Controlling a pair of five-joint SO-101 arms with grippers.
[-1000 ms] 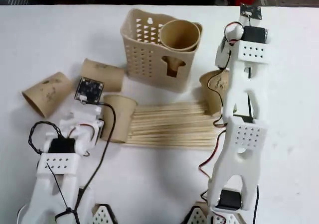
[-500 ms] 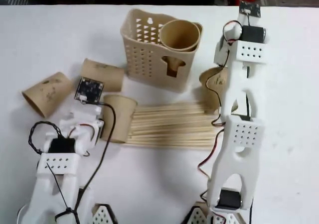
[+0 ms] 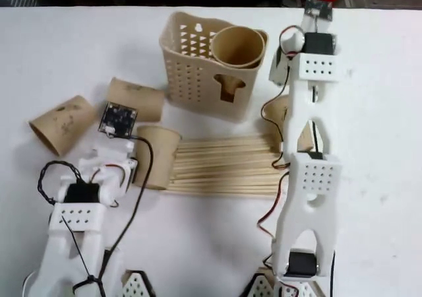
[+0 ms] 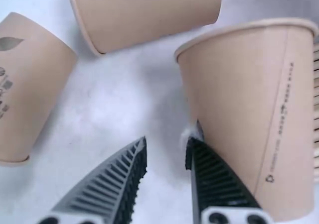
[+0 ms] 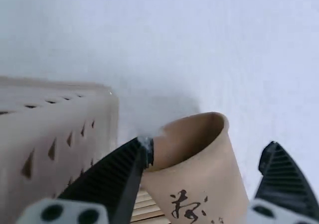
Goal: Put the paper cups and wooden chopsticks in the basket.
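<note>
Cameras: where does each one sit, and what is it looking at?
High view: above the table, looking down on the basket, the left arm and the right arm.
Left wrist view: on the left arm, looking past its open left gripper at the near cup.
Right wrist view: on the right arm, looking past its open right gripper at the far cup beside the basket.
Shared: the high and right wrist views both show the basket.

Bright, even light from overhead washes the white table (image 3: 79,46) almost featureless in the high view, with a dark band of room along 12 o'clock. Shadows are soft and short, hugging the basket (image 3: 198,72) at its 6 o'clock edge. In the right wrist view, a faint grey shadow lies beside the cup (image 5: 199,184).
</note>
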